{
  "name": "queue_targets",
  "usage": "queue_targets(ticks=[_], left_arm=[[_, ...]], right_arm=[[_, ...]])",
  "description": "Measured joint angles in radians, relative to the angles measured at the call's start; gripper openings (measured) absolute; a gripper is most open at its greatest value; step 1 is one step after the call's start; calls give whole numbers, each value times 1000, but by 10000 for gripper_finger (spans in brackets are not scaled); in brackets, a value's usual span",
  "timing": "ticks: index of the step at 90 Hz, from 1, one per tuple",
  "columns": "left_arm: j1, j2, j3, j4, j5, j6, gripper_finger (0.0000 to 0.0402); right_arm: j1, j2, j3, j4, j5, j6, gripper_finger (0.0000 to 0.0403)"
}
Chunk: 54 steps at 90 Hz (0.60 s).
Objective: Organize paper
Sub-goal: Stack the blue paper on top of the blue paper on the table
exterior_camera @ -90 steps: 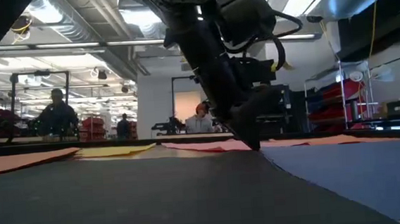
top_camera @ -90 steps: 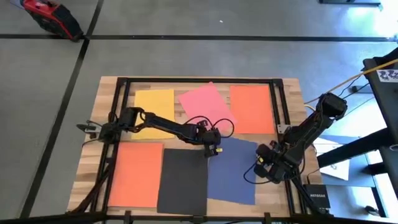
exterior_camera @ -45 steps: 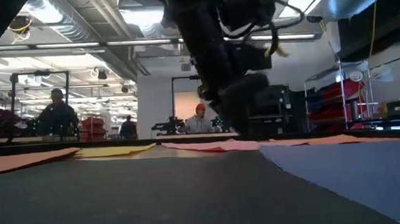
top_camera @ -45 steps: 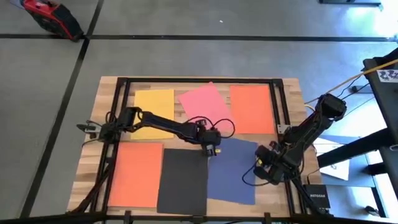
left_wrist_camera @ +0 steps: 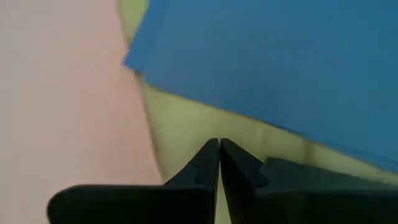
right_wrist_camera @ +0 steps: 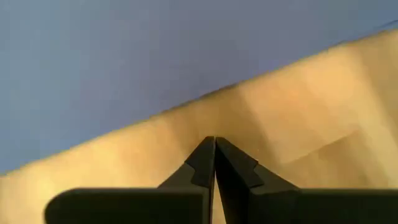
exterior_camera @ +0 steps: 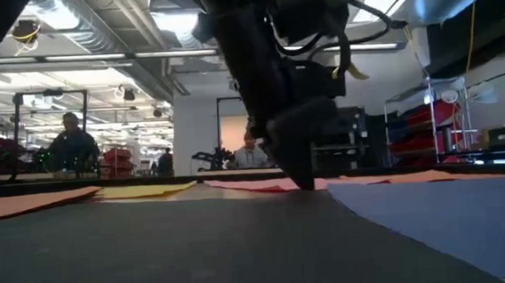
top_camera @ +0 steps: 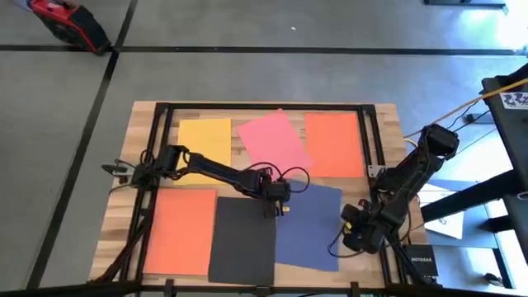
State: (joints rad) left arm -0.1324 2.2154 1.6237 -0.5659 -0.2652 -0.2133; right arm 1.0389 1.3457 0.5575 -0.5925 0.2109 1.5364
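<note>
Six sheets of paper lie flat on the wooden table (top_camera: 384, 124): yellow (top_camera: 205, 140), pink (top_camera: 272, 139) and orange (top_camera: 333, 144) at the far side, orange (top_camera: 180, 229), black (top_camera: 243, 239) and dark blue (top_camera: 309, 224) at the near side. My left gripper (top_camera: 276, 200) is shut and points down at the blue sheet's far left corner, between pink (left_wrist_camera: 62, 93) and blue (left_wrist_camera: 280, 68). My right gripper (top_camera: 355, 233) is shut, low by the blue sheet's right edge (right_wrist_camera: 124, 56). My left gripper (left_wrist_camera: 219, 144) points its shut fingers down at bare wood (left_wrist_camera: 186, 134) just off the blue sheet's corner; in the low view the tips (exterior_camera: 302, 181) reach table level, but whether they touch I cannot tell. My right gripper (right_wrist_camera: 214, 142) points its shut fingers at bare wood (right_wrist_camera: 280, 124) beside the blue edge; whether it touches I cannot tell.
A black metal frame (top_camera: 264, 106) runs around the table's edges. Cables loop off the left arm near the pink sheet (top_camera: 293, 175). A black box (top_camera: 419, 264) sits off the near right corner. People sit in the room beyond the table (exterior_camera: 70, 141).
My left gripper has risen a little off the table, then come down again slightly nearer the near edge, staying shut. My right gripper has gone toward the table's near edge along the blue sheet's right side.
</note>
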Motion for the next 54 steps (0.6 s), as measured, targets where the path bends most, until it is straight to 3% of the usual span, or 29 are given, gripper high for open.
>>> queue_targets(ticks=[54], left_arm=[[-7,43,0,187,55,-15,0]], right_arm=[[2,1,1,89,50,-24,0]])
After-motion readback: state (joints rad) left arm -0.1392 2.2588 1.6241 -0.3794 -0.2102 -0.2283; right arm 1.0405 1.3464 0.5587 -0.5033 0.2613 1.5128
